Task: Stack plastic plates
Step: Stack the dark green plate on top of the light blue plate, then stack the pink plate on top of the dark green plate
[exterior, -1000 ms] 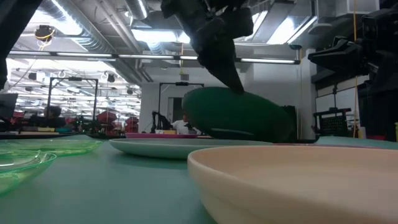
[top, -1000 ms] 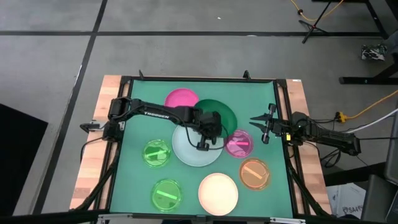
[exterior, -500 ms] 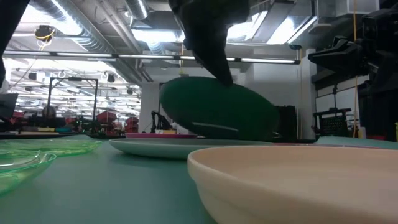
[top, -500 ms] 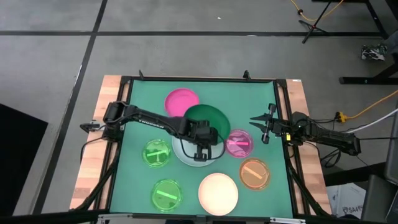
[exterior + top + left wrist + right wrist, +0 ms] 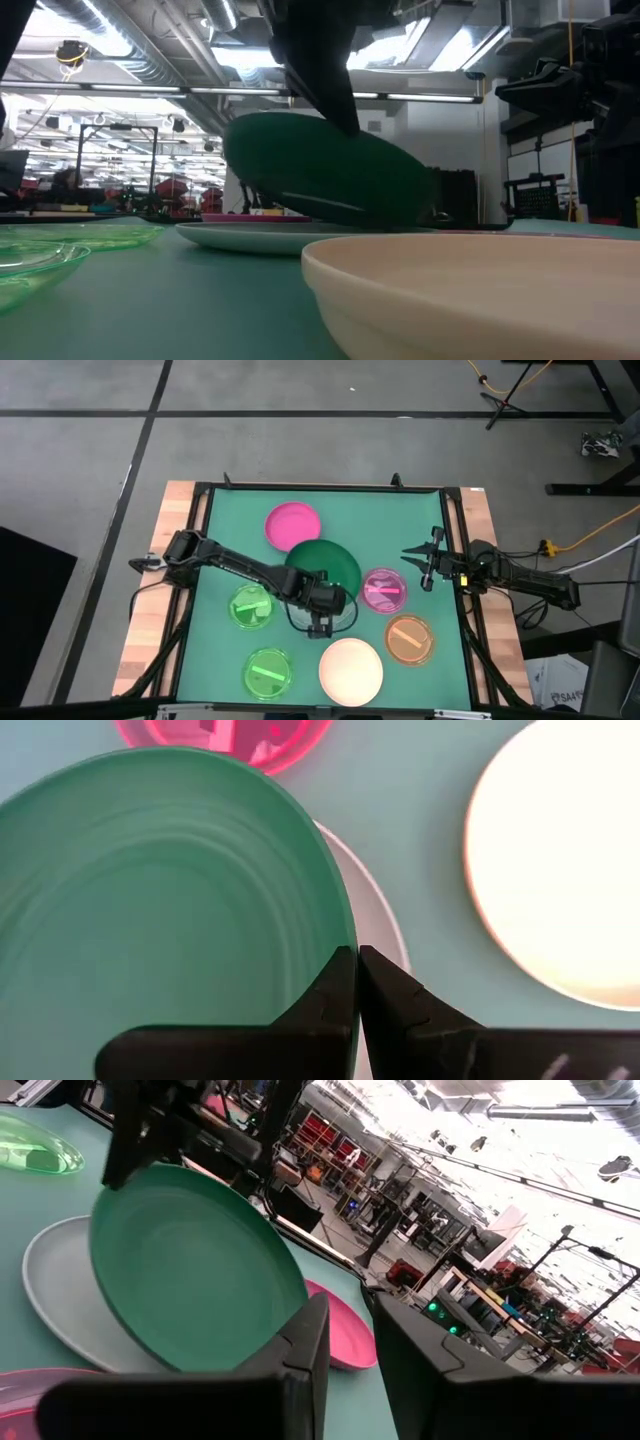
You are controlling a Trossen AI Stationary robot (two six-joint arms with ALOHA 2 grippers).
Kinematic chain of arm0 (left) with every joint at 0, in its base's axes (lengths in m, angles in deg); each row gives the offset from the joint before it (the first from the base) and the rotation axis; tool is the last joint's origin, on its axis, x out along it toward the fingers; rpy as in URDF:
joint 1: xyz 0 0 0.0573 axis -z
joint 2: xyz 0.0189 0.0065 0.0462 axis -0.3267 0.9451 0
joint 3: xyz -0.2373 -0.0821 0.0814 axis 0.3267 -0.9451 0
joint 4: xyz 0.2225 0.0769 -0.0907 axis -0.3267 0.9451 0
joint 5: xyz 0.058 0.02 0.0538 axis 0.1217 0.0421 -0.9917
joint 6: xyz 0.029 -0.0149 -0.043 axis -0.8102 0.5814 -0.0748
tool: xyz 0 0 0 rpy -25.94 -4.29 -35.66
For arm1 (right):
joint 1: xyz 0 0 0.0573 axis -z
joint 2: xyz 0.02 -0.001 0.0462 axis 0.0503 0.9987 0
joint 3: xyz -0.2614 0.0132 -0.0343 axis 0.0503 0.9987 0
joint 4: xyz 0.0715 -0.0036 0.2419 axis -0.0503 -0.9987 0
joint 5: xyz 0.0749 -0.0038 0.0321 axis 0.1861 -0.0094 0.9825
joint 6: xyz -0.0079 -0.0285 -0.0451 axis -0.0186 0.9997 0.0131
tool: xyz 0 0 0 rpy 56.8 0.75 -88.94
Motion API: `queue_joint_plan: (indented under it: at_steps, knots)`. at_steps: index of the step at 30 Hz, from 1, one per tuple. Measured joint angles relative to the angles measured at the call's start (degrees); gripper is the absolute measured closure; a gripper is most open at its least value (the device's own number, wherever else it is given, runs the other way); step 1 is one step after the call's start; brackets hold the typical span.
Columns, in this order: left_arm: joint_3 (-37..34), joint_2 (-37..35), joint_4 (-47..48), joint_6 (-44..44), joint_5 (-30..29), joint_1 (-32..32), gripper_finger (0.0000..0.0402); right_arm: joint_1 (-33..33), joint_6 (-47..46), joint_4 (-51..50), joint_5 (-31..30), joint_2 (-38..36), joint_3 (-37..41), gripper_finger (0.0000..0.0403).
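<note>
The dark green plate (image 5: 322, 563) stands tilted over the pale blue-white plate (image 5: 262, 236), which it and the arm mostly hide from above. My left gripper (image 5: 318, 607) is shut on the green plate's near rim. My right gripper (image 5: 420, 565) waits open near the table's right edge, holding nothing. Flat on the mat lie the pink plate (image 5: 292, 524), the magenta plate (image 5: 384, 590), the orange plate (image 5: 409, 639), the cream plate (image 5: 351, 670) and two translucent green plates (image 5: 251, 605) (image 5: 268, 672). My left gripper pinches the dark green plate's rim (image 5: 345, 942) on its near side between the two fingers (image 5: 335, 995), coming from above and pointing down. The held rim is raised, so the plate (image 5: 330, 170) tilts with its underside toward the near edge. Its low far side is down at the pale plate.
The cream plate (image 5: 480, 290) lies just near of the left gripper. The magenta plate (image 5: 225, 735) sits close on the right. Bare green mat (image 5: 230, 530) shows at the far left. A black frame (image 5: 320, 487) borders the mat.
My left gripper has moved toward the table's near edge and slightly left, staying shut on the green plate. The plate has been drawn left and toward the near edge over the pale plate, still tilted with its near rim raised. The right arm has kept still.
</note>
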Motion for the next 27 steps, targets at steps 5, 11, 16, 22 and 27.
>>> queue_joint_plan:
  at_steps: [5, 11, 16, 22, 27]
  knots:
    - [-0.3, 0.1, 0.0, 0.1, -0.9, 1.3, 0.0401, 0.0, 0.0, 0.0, 0.0, 0.0, 0.0, 0.0327]
    - [-3.7, 0.1, -3.0, 0.1, -2.1, 1.1, 0.0401, 0.0, -0.1, 0.0, 0.0, 0.0, 0.0, 0.0327]
    - [-7.0, 0.2, -6.7, 0.1, -1.6, 1.1, 0.0401, 0.0, -0.1, 0.0, 0.0, 0.0, 0.0, 0.0327]
    - [-8.0, 0.2, -7.5, 0.1, -1.5, 1.1, 0.0385, 0.0, -0.1, 0.0, 0.0, 0.0, 0.0, 0.0327]
    - [-8.1, 0.2, -7.6, 0.1, -0.6, 1.1, 0.0366, 0.0, -0.1, 0.0, 0.0, 0.0, 0.0, 0.0327]
